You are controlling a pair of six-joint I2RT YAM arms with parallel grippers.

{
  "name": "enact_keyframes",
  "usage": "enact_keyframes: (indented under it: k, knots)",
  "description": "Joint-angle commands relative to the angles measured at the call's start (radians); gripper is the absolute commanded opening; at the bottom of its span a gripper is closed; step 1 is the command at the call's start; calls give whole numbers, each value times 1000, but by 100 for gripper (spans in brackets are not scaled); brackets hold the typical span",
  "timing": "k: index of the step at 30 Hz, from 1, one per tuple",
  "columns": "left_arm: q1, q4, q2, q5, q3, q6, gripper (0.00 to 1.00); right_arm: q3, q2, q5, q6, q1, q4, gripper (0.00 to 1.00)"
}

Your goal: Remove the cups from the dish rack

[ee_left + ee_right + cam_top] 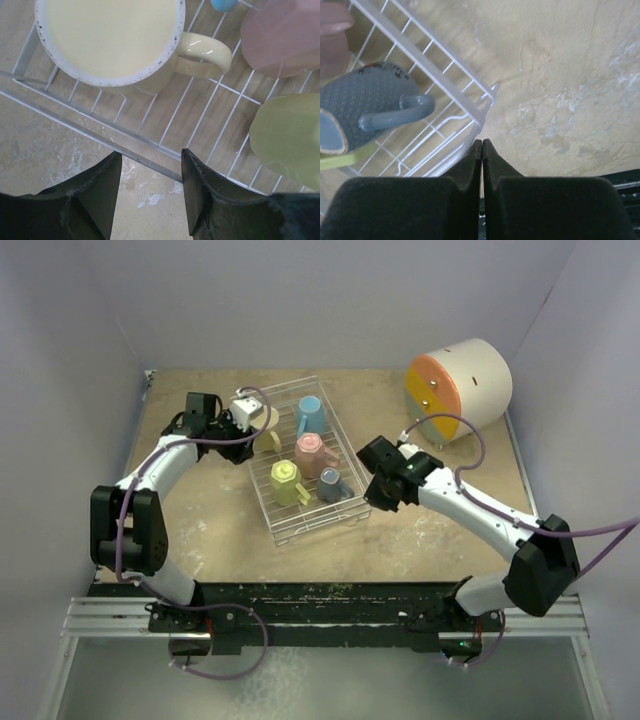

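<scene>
The dish rack (352,502) stands mid-table with five mugs in it: cream-yellow (270,432), light blue (311,415), pink (315,453), lime green (287,482) and grey-blue (331,485). My left gripper (255,422) is open and empty at the rack's far left corner. In the left wrist view my left gripper (150,160) straddles the rack's rim (130,154), just short of the cream-yellow mug (110,35). My right gripper (377,495) is shut and empty beside the rack's near right corner. In the right wrist view my right gripper (481,142) points at the rack's corner (435,70), right of the grey-blue mug (365,110).
A round cream-and-orange drawer unit (455,390) lies at the back right. The table is walled on three sides. The left wrist view also shows the pink mug (280,40) and lime green mug (290,135) to the right.
</scene>
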Motion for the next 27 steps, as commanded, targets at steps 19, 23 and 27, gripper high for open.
enact_keyframes:
  k: [19,23,27]
  knots:
    - [-209,-123,-97,210,-93,-82,49,53,-190,60,-24,45,51,41]
    - [-227,-134,-78,224,-71,-109,49,7,-167,50,84,201,47,42]
    - [-227,-162,-86,208,-48,-102,49,-4,-98,39,129,236,69,39]
